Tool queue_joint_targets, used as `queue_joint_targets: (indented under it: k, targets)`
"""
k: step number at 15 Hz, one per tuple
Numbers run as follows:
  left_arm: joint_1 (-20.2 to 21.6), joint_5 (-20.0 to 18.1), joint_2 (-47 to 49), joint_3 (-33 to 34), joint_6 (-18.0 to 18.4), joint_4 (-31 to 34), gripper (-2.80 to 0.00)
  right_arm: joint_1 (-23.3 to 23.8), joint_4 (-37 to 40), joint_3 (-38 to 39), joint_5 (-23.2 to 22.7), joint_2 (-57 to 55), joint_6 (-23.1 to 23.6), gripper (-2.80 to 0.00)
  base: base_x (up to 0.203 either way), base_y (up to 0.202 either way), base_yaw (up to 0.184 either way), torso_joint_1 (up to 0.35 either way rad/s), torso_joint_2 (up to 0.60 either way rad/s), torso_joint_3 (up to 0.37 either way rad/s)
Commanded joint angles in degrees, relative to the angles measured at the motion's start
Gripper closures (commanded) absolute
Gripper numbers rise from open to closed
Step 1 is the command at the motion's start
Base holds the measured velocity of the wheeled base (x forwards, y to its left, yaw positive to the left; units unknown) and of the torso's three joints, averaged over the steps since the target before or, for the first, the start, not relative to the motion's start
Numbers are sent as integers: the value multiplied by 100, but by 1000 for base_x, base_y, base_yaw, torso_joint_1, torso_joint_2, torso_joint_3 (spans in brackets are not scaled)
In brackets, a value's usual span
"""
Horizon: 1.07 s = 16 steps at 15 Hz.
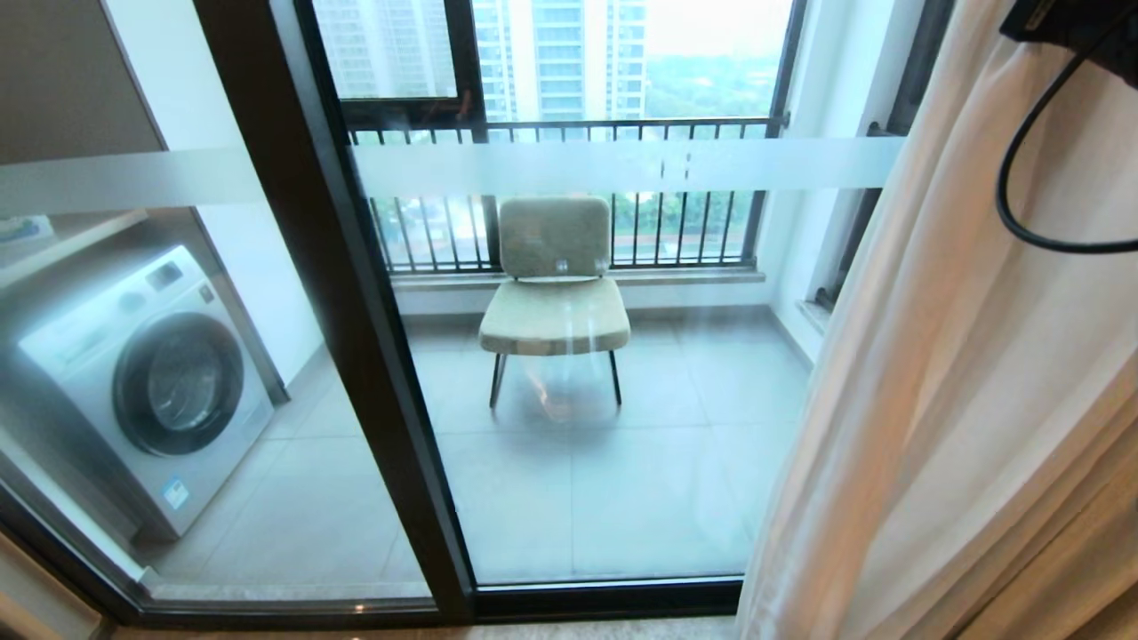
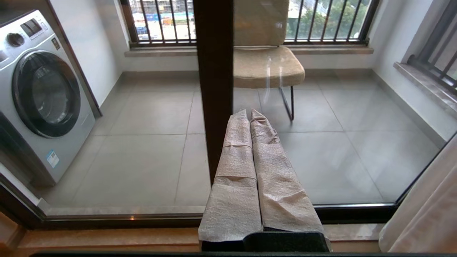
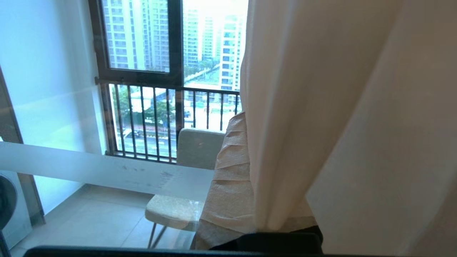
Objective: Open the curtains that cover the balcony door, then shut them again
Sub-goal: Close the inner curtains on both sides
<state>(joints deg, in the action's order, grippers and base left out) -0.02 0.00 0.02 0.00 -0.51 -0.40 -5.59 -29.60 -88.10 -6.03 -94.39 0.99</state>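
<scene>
The curtains [image 1: 960, 373] hang bunched at the door's [image 1: 338, 293] right edge, glass bare. Right fingers [image 3: 228, 171] closed, partly hidden in the folds (grip unclear); left fingers [image 2: 250, 142] closed on nothing.

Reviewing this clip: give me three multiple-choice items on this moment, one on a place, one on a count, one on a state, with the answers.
1. Where are the curtains gathered in the head view?
A. right side
B. left side
C. across the middle

2. How many chairs stand on the balcony?
A. none
B. one
C. three

3. How is the left gripper?
A. spread wide
B. shut on the curtains
C. shut and empty

Answers: 1 A, the fabric hangs at the right, leaving the balcony door glass uncovered. 2 B, a single chair faces the glass. 3 C, its wrapped fingers lie together with nothing between.
</scene>
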Motion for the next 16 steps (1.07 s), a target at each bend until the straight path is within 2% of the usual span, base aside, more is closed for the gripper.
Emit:
queue_joint_targets:
  k: [1,6,16]
  targets:
    - [2,0,-2,0,-2,-4,0,-53,-15,-100,-3,-182,0,0,0,174,-4,2,3,6]
    - [2,-9,-2,0,-2,-4,0,-260,33,-675,-4,-518,-2,0,0,197,1,4,-2,1]
    - [2,0,-2,0,7,-4,0,-563,-13,-707,48,-642,147,0,0,192,0,3,3,3]
